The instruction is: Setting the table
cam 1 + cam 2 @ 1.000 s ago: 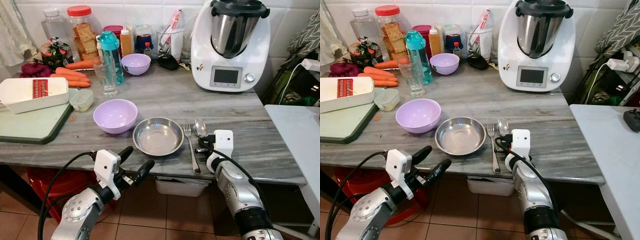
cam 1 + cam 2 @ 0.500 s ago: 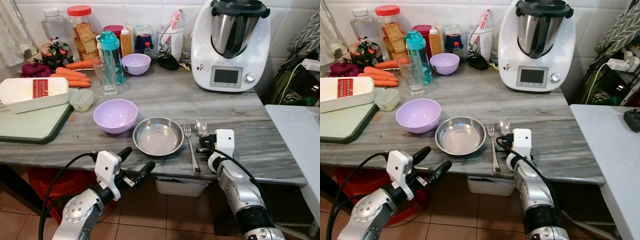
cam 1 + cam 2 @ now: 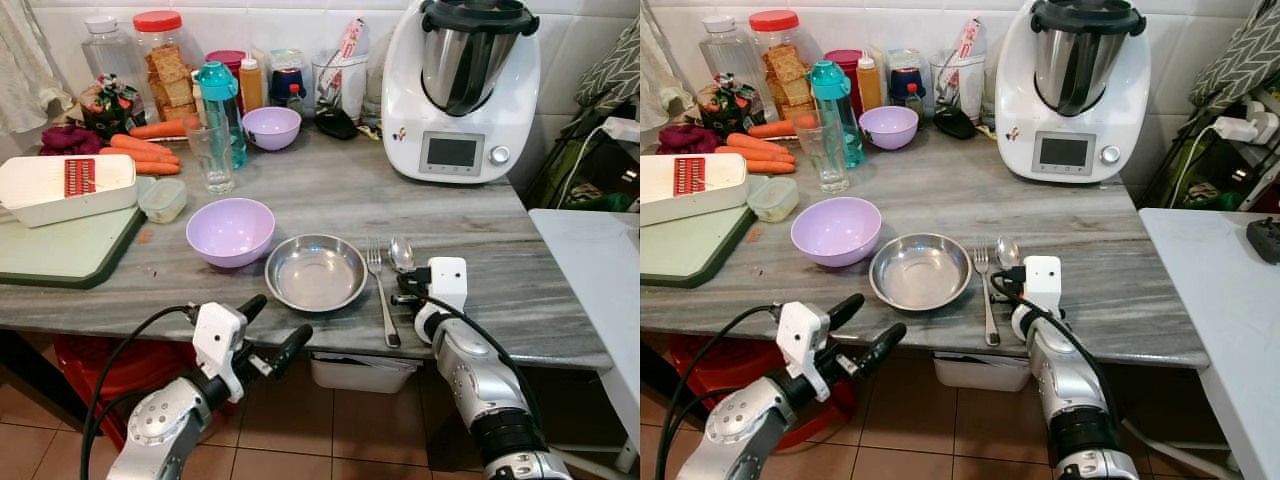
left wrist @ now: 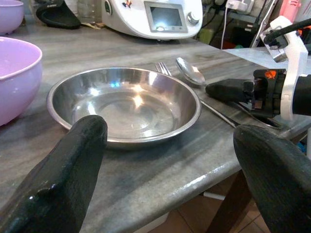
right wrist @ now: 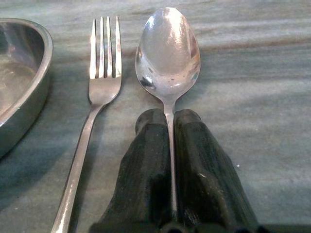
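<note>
A round steel plate (image 3: pixel 316 272) lies near the counter's front edge. A fork (image 3: pixel 381 295) lies just right of it, and a spoon (image 3: pixel 401 255) lies beside the fork. My right gripper (image 5: pixel 170 121) rests on the counter, shut on the spoon's handle, with the spoon bowl (image 5: pixel 167 48) sticking out past the fingertips. My left gripper (image 3: pixel 272 328) hangs open just above and in front of the counter edge, facing the steel plate (image 4: pixel 126 104), with nothing between its fingers (image 4: pixel 63 179).
A purple bowl (image 3: pixel 231 230) stands left of the plate, and a second one (image 3: pixel 272 127) at the back. A glass (image 3: pixel 211 155), bottles, jars, carrots, a white slicer (image 3: pixel 65 187) on a green board, and a large kitchen machine (image 3: pixel 460 90) crowd the counter. A white table (image 3: pixel 600 270) is at right.
My left arm has barely moved in front of the counter edge. The right gripper stays clamped on the spoon, which has not visibly moved.
</note>
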Robot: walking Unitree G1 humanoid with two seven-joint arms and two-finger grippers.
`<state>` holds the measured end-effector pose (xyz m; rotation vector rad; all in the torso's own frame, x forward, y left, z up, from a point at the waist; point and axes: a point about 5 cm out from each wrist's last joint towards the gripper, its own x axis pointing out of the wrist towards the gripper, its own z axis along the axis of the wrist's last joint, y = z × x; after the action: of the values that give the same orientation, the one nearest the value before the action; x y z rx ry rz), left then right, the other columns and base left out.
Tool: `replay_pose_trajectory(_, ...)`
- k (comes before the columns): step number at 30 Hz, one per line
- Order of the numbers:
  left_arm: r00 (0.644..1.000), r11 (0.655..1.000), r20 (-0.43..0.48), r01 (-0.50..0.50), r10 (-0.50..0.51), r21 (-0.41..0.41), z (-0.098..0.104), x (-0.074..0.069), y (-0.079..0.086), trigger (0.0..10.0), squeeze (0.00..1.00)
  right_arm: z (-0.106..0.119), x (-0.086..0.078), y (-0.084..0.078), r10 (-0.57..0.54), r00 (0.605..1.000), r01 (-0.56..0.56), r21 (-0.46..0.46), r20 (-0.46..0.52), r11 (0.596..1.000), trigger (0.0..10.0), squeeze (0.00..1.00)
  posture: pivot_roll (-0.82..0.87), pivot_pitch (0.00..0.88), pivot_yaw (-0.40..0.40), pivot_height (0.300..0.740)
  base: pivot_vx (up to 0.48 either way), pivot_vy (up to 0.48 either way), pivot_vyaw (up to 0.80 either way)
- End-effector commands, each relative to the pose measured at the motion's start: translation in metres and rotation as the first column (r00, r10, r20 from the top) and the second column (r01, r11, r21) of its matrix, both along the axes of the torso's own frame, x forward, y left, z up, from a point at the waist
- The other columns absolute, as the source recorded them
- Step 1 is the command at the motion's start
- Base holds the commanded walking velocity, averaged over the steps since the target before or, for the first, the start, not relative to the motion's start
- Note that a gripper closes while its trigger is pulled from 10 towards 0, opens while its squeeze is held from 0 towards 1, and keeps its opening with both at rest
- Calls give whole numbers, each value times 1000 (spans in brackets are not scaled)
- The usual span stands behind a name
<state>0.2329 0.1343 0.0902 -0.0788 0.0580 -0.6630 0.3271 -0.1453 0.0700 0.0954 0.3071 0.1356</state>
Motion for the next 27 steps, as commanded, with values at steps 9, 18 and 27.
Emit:
replay_pose_trajectory(9, 1000, 1000, 10, 1, -1, 17, 1, 2, -1, 10000, 0, -4, -3, 3, 15, 1000, -15, 17, -6, 1000, 0, 0, 45, 0, 7, 740, 0, 0, 0)
replay_pose_trajectory(18, 999, 999, 25, -26, 25, 32, 2, 2, 1, 10000, 0, 6, -3, 3, -3, 998, 1, 35, 58, 999, 10000, 0, 47, 0, 6, 740, 0, 0, 0)
replay_pose_trajectory(27, 998, 998, 33, -48, 47, 31, 4, 4, 3, 10000, 0, 14, -11, 2, -9, 991, 8, 14, 133, 1000, 2196, 0, 44, 0, 10, 740, 0, 0, 0)
